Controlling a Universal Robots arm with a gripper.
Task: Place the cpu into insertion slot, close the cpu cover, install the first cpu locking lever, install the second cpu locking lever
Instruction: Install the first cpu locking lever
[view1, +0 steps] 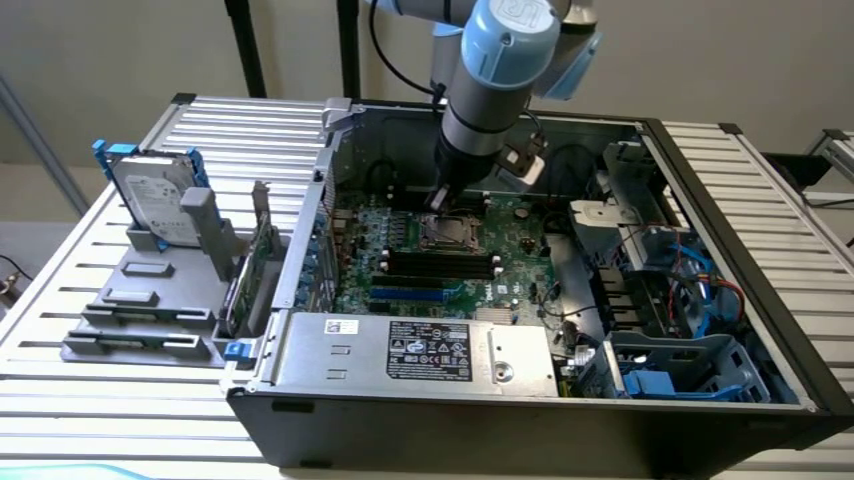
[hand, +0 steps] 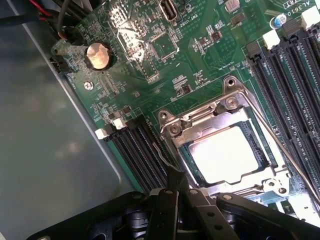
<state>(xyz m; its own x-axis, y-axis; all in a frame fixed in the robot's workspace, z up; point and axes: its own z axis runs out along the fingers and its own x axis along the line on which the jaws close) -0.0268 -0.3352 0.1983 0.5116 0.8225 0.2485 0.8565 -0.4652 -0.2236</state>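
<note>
Gripper (hand: 176, 181) over cpu cover (hand: 205, 118) edge

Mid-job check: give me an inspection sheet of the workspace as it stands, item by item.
Surface: slatted metal table carrying an open computer case.
Job's things: cpu lies in the insertion slot; cpu cover appears down over it; a thin locking lever runs beside the gripper tip.
Clutter: hard drive upright in a grey fixture, at the exterior view's left.
Grippers: gripper shut, low at the socket's edge.
Cables: blue cables inside the case; red and black wires beside the board.
Surroundings: pale wall, dark posts.
</note>
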